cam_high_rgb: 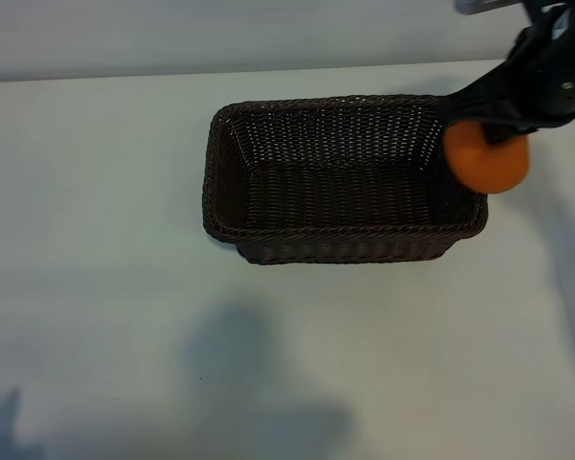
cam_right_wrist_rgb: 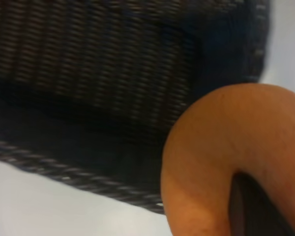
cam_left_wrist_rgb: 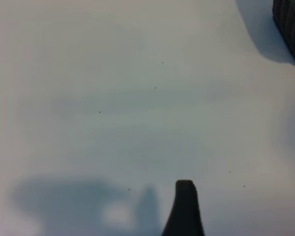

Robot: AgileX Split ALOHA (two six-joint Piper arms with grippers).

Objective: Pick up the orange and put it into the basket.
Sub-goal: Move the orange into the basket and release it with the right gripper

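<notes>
Orange [cam_high_rgb: 489, 161] pinched in right gripper [cam_high_rgb: 495, 129], hanging above the right end of the basket [cam_high_rgb: 268, 235], just over the braided rim, not yet inside. Dark fingers pressed on the upper part of the fruit, most of the round body below the grip. Probably light and soft, with dimpled skin that gives some friction; round shape easy to roll out of a narrow pinch, so a hold across the widest middle safer than near the top. Left gripper [cam_left_wrist_rgb: 185, 206] idle over the bare table [cam_left_wrist_rgb: 113, 98], fingers spread wide, holding nothing.
</notes>
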